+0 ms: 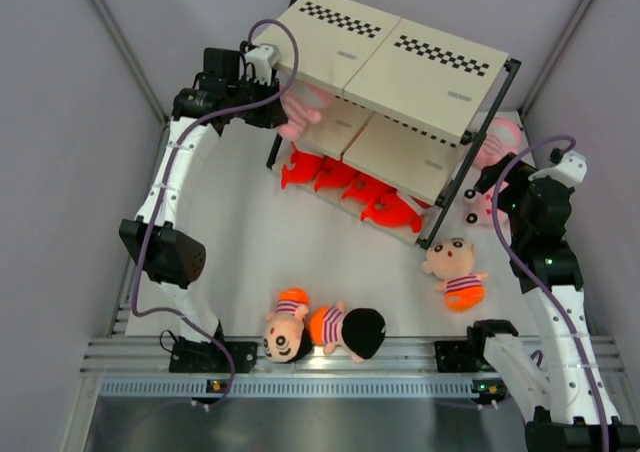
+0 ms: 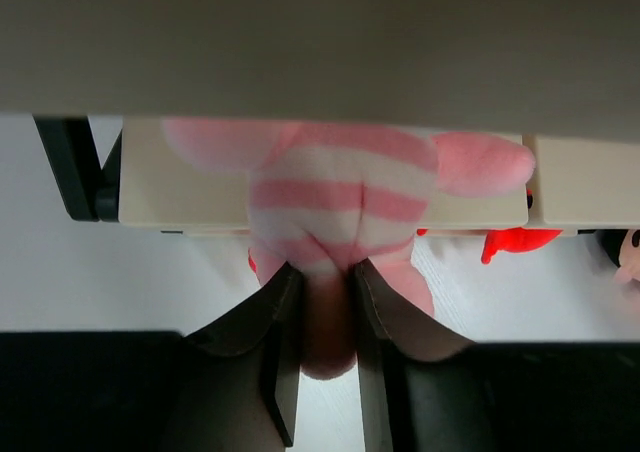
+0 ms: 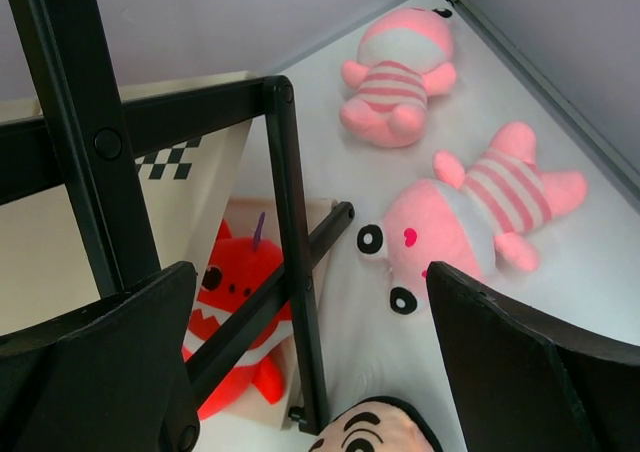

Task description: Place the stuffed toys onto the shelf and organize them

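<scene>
Pink striped plush (image 2: 335,197) at the shelf's (image 1: 400,67) middle tier; two pink plushes (image 3: 395,72) (image 3: 480,222) and three dolls (image 1: 455,272) (image 1: 288,334) (image 1: 352,330) lie outside.

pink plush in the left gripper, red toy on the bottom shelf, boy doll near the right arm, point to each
pink plush (image 2: 330,187): left wrist view, on its striped belly.
red toy (image 3: 240,270): right wrist view, on its face.
boy doll (image 1: 452,258): top view, on its head.

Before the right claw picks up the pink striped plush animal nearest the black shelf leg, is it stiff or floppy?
Probably floppy: the pink striped plush animal looks like soft stuffed fabric, limbs splayed on the white table. Likely light for its size. Lying flat, it would probably slide, not roll, if pushed.
</scene>
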Controlling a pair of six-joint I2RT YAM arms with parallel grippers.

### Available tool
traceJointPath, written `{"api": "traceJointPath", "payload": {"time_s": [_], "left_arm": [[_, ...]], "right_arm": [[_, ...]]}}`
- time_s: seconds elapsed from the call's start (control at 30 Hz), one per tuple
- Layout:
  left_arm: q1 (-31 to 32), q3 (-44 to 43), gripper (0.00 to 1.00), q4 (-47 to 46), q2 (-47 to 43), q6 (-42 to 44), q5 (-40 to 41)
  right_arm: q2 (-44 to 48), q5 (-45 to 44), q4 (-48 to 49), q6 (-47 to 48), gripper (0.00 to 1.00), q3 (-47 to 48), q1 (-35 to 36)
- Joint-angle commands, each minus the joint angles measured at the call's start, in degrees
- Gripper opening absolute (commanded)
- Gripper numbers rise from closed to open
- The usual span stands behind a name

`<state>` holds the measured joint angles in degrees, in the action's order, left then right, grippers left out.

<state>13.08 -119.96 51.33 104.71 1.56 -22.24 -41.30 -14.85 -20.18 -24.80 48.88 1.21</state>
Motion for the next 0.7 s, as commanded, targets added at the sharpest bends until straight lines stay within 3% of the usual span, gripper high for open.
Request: {"api": "traceJointPath", "payload": {"time_s": [0.0,0.37,0.47,0.53,0.67], "left_arm": [[0.19,-0.01,0.31,-4.31,1.2,-1.04,-1.14],[0.19,-1.15,0.54,-4.22,1.73,-0.33,-0.61],[0.19,-1.33,0.64,-4.22,0.5,0.11,-1.57],[0.19,-1.15,0.76,-4.22,-0.63,0.54,-1.84],[0.19,-1.15,0.81,-4.22,-3.19,2.13,-1.14]], "right_arm": [[0.52,1.14,1.64,-0.52,0.99,0.95,-0.16],[1.04,2.28,1.9,-0.17,1.0,0.86,-0.25],[1.31,2.37,1.9,0.01,0.99,0.86,-0.16],[1.57,2.46,1.9,0.19,0.99,0.86,-0.25],[1.4,2.81,1.64,0.28,0.99,0.86,-0.25]]}}
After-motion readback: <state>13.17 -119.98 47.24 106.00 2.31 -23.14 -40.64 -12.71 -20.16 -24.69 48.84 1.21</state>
